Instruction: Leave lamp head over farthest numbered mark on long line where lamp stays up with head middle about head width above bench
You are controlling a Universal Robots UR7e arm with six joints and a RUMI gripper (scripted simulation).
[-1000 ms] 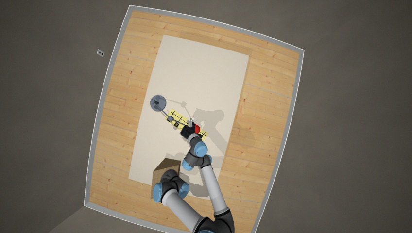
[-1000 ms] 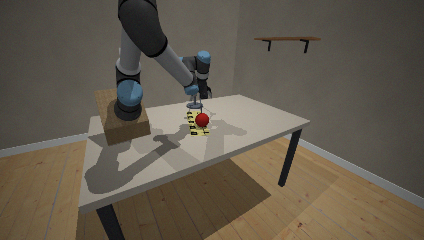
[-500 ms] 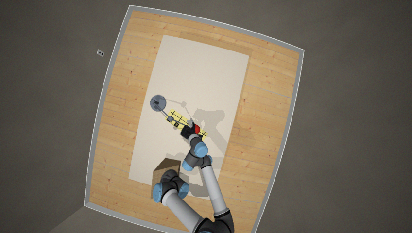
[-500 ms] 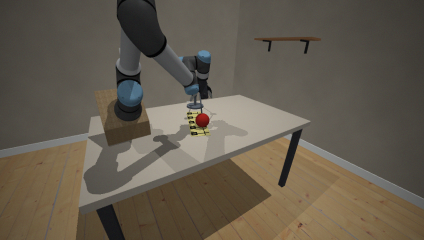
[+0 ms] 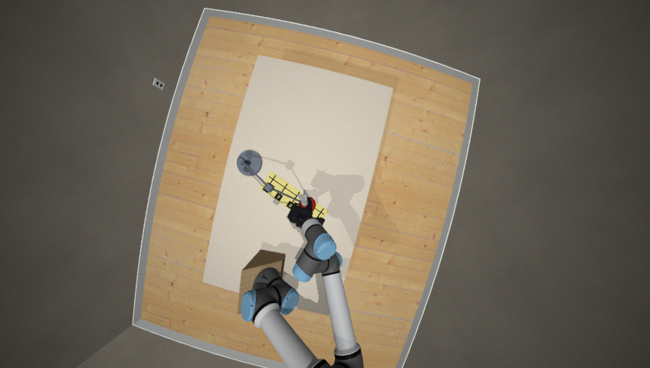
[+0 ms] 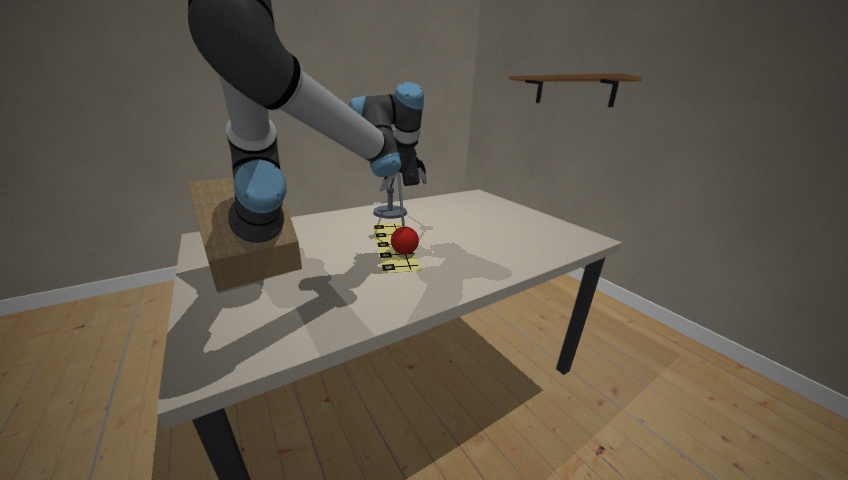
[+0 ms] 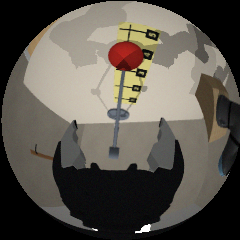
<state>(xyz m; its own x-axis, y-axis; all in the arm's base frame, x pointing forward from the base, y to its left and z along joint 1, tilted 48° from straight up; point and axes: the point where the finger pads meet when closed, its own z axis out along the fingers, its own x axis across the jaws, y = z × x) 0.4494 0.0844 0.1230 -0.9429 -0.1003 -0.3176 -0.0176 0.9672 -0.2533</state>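
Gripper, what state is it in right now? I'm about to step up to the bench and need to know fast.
Gripper: open, holding nothing.

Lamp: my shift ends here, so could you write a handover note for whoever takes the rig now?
Gripper: open, holding nothing.
Lamp: base on the bench beyond the yellow strip's low-numbered end; red head over the strip.
Done: head out past the low marks; exact mark unclear.
Left: confirm the farthest mark where it holds unaided, and head height; neither is settled by these views.
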